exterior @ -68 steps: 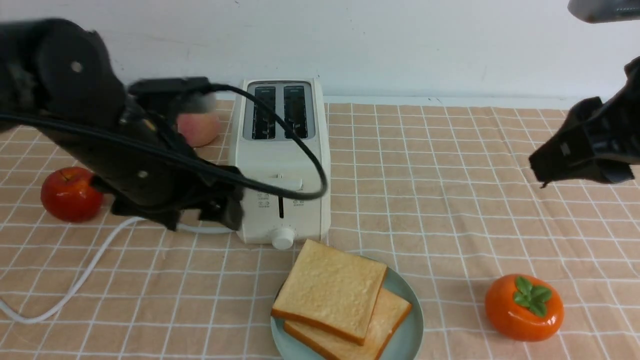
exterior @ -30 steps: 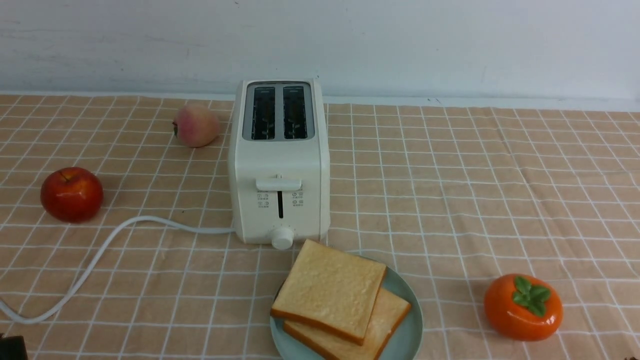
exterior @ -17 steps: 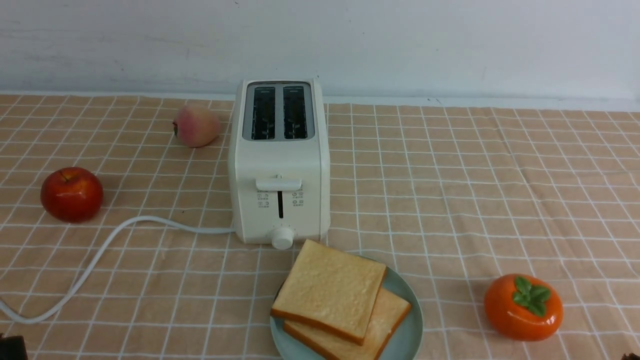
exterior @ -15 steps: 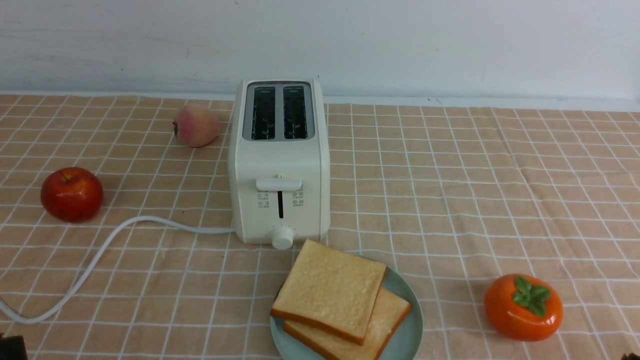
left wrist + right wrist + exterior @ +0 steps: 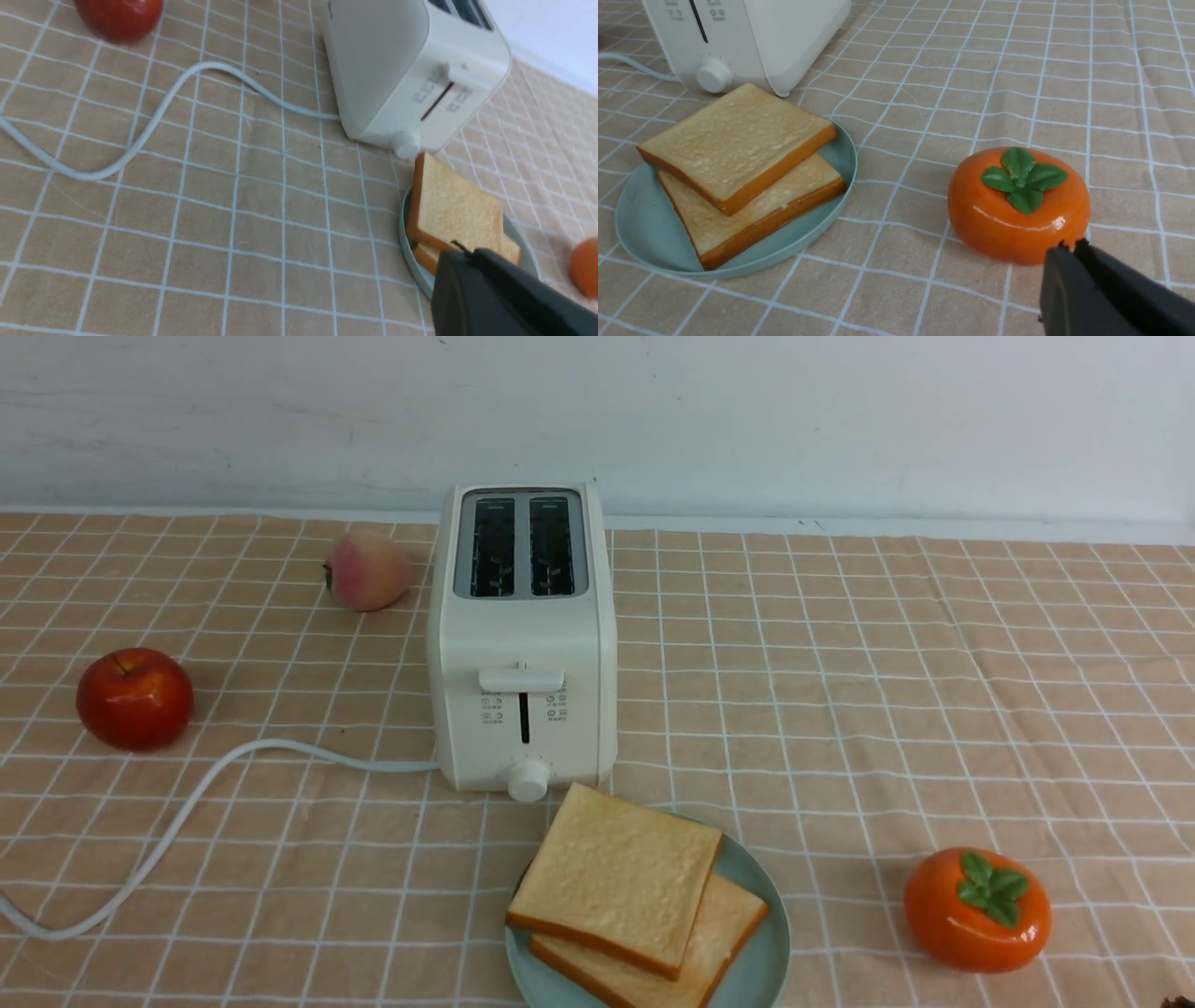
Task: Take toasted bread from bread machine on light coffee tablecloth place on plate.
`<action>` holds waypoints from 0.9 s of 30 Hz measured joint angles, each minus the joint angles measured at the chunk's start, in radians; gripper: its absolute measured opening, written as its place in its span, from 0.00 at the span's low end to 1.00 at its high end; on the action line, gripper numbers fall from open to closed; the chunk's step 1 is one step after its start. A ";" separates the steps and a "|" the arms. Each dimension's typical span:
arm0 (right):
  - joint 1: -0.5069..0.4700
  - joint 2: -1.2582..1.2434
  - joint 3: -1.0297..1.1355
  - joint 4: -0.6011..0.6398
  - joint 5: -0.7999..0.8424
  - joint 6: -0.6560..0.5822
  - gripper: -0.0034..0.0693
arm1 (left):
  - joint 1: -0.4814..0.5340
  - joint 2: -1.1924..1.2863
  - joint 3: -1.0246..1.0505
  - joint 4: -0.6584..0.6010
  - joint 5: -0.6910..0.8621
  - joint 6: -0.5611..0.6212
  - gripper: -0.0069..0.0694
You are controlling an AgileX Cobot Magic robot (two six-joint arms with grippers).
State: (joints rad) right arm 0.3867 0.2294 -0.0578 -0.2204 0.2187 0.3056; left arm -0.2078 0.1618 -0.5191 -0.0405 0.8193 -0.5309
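Both slices of toast (image 5: 624, 882) lie stacked on the plate (image 5: 761, 966), just in front of the toaster (image 5: 523, 644), whose slots look empty. Each gripper (image 5: 460, 254) (image 5: 1069, 249) is pressed together, holding nothing. Best to keep clear and not nudge the stack.

You see a tan-peach tablecloth (image 5: 840, 709) gridded with thin white lines, a cream-white bread machine (image 5: 523, 644) with dark slots, and a pale blue-green plate (image 5: 761, 971). The toasted bread (image 5: 616, 877) shows pale golden faces with orange-brown crusts; the persimmon (image 5: 977, 910) is orange with green leaves, the apple (image 5: 134, 698) red.
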 joint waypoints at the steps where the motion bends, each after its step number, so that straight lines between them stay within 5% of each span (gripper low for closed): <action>1: 0.000 0.000 0.000 0.000 0.000 0.000 0.07 | 0.008 -0.004 0.000 -0.002 -0.001 0.000 0.07; 8: 0.000 0.000 0.000 0.000 0.000 0.000 0.08 | 0.200 -0.108 0.032 0.031 -0.043 0.021 0.07; 17: 0.000 0.000 0.000 0.000 0.000 0.000 0.09 | 0.205 -0.173 0.413 0.040 -0.380 0.110 0.09; 27: 0.000 0.000 0.001 0.000 0.000 0.000 0.11 | 0.146 -0.173 0.547 0.100 -0.415 0.151 0.09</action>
State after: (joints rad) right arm 0.3867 0.2294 -0.0567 -0.2204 0.2190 0.3056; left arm -0.0615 -0.0115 0.0283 0.0591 0.4041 -0.3796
